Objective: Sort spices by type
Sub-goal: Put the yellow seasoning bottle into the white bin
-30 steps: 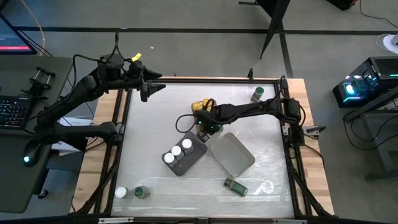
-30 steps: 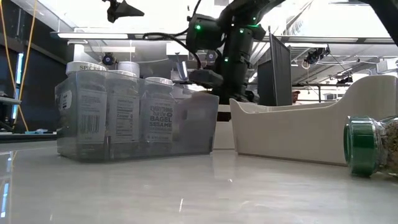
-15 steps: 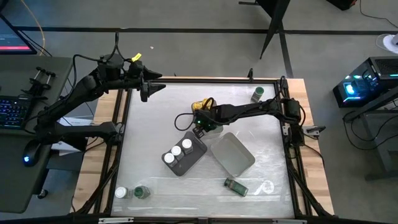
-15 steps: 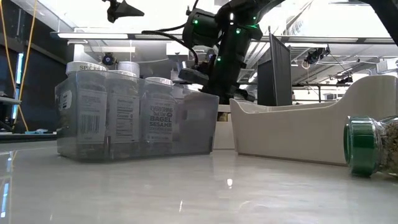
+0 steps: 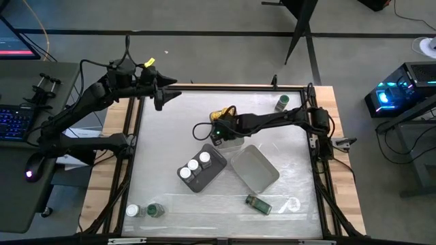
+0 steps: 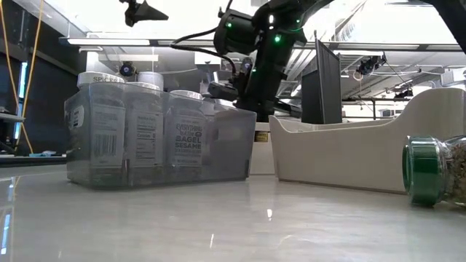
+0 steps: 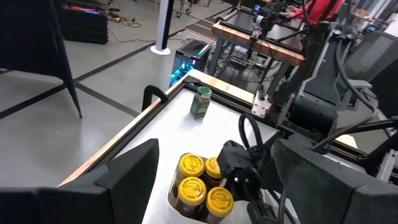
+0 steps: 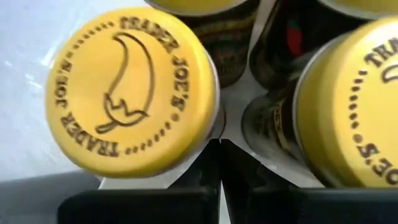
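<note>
The yellow lid (image 8: 132, 93) of one spice jar, seen close in the right wrist view, carries "TRADER JOE'S" printed twice around its rim — once along the top arc, once along the bottom — with a line drawing of a chili pepper in the middle. The neighbouring yellow lid (image 8: 354, 106) shows part of the same ring of letters, "TRA" and the end of "JOE'S", cut off by the frame.

In the low view, a jar (image 6: 186, 138) inside the clear bin (image 6: 237, 142) has a label reading "EVERYTHING BUT THE BAGEL SESAME". A white lid (image 6: 97, 78) at the bin's far end shows "SPICES" — the finer label print is too small to read.
</note>
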You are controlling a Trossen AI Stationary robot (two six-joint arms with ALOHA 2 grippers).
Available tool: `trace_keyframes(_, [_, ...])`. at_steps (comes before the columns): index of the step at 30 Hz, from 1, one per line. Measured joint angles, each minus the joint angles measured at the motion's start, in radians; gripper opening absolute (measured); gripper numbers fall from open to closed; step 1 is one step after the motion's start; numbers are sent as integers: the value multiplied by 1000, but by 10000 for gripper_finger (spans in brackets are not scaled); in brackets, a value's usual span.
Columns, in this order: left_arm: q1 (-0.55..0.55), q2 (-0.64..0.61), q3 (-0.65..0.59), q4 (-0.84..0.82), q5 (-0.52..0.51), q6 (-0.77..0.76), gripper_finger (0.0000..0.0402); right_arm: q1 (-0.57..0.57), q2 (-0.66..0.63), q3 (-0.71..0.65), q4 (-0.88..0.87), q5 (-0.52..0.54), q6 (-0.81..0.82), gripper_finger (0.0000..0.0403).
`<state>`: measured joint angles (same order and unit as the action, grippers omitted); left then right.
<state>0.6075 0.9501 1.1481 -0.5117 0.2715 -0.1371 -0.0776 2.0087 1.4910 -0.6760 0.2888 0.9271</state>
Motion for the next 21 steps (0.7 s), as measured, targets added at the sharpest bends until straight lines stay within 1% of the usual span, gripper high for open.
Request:
trace_keyframes(6, [0, 0, 0, 0, -2, 0, 305, 12, -39, 0, -46, -143, -25, 0])
trace_keyframes(8, [0, 0, 0, 0, -3, 0, 305, 14, -47, 0, -38, -210, -27, 0])
trace_keyframes(10, [0, 0, 0, 0, -6, 0, 305, 18, -47, 0, -2, -245, -28, 0])
trace_keyframes(12, [0, 0, 0, 0, -7, -1, 305, 21, -45, 0, 39, -236, -18, 0])
trace_keyframes(15, [0, 0, 0, 0, -7, -8, 305, 21, -34, 0, 96, -189, 14, 0])
trace_keyframes(21, [0, 0, 0, 0, -7, -10, 305, 21, -32, 0, 105, -82, 30, 0])
